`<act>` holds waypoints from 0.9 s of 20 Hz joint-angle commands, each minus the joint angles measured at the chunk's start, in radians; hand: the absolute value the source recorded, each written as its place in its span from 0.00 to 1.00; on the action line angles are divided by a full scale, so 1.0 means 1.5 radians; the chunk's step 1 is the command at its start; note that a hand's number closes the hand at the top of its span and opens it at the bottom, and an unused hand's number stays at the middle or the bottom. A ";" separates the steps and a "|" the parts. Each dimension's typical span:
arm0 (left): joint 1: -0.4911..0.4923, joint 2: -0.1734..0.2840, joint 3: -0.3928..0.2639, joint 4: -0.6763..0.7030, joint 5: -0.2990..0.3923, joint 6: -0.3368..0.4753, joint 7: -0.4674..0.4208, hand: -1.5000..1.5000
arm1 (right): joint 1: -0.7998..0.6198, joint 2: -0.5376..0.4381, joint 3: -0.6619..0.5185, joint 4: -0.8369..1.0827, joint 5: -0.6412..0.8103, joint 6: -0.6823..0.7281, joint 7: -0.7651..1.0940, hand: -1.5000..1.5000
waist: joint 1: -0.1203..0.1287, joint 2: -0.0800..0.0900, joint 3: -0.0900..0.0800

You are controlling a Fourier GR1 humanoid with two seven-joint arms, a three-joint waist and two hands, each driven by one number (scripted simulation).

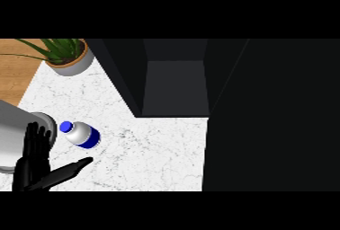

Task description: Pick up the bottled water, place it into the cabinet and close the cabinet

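No readable text, brand, number or sign was found; the blue band on the bottled water (81,134) was seen blank.

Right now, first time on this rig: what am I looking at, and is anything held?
This is the one view, from the robot's head, looking steeply down at a white counter. The black shape at lower left is the left hand, open, fingers straight, holding nothing. The bottle stands just right of its fingers, blue cap on top; whether they touch is unclear. The dark box ahead is the cabinet, open. A potted plant stands at upper left. The right hand is out of view.
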 commanded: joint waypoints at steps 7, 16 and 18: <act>-0.074 0.020 0.097 0.231 0.084 -0.120 -0.103 0.00 | 0.058 0.004 0.033 -0.010 0.019 0.008 -0.039 0.00 | -0.002 0.000 0.000; -0.205 0.038 0.121 0.435 0.075 -0.147 -0.160 0.00 | 0.074 -0.016 0.020 -0.013 0.010 0.024 -0.054 0.00 | -0.004 0.000 0.000; -0.184 0.037 0.120 0.451 0.073 -0.175 -0.201 0.00 | 0.022 -0.016 0.012 0.005 0.000 0.008 -0.020 0.00 | -0.001 0.000 0.000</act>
